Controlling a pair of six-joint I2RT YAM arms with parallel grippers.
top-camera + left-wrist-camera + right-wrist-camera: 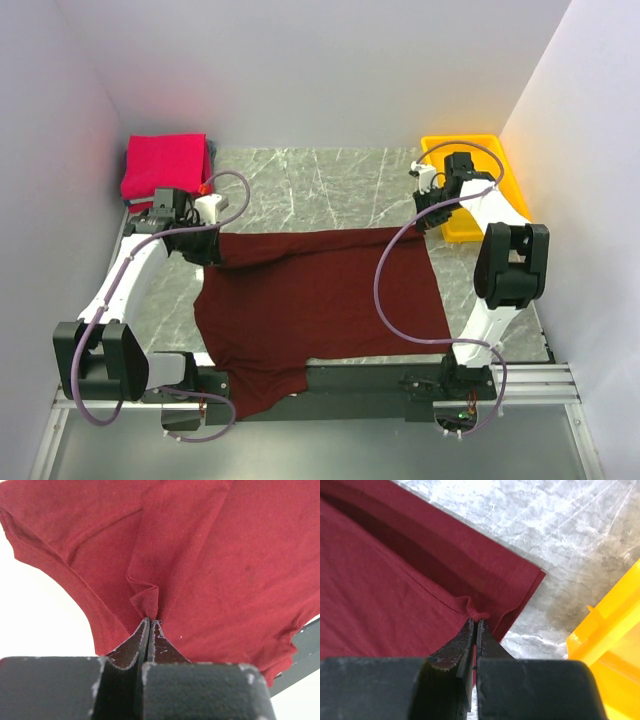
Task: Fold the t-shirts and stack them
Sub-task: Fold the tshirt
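The left claw (151,624) and right claw (476,625) each pinch the maroon shirt's (320,290) far edge, stretching it straight, probably for an even fold.

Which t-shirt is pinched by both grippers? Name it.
The dark maroon t-shirt, spread out, its far edge clamped by the left gripper and right gripper. The pinkish-red t-shirt lies folded far left, untouched.
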